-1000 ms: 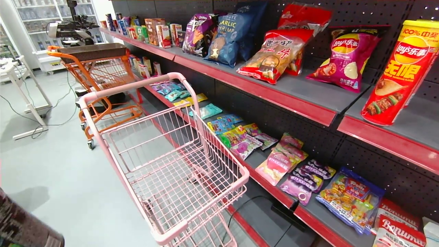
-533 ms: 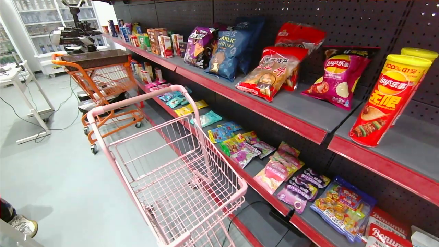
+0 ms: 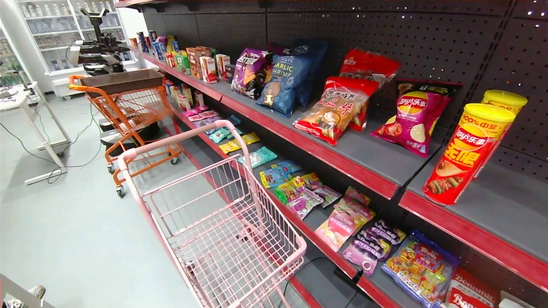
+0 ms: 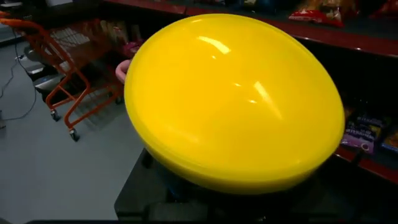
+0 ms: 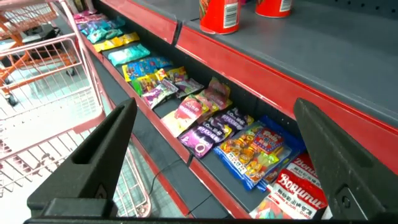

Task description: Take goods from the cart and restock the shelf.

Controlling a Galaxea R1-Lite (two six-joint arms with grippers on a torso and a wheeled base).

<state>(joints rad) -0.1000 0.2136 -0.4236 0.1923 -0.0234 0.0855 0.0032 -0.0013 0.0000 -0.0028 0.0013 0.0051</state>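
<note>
Our left claw (image 4: 205,202) grips a yellow-lidded can (image 4: 233,99) near the pink cart (image 3: 222,231), our right claw (image 5: 214,124) gapes empty, and we should stand the can upright beside the matching cans (image 3: 469,154) on the upper shelf (image 3: 368,149).

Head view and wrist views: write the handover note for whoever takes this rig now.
Right gripper: open, empty, near the candy bags.
Left arm: a yellow lid sits close before its wrist camera; grip cannot be told.
Red cans stand on the shelf; pink cart beside it, no goods visible inside.
Left: probably shelve the lidded item beside the cans.
</note>
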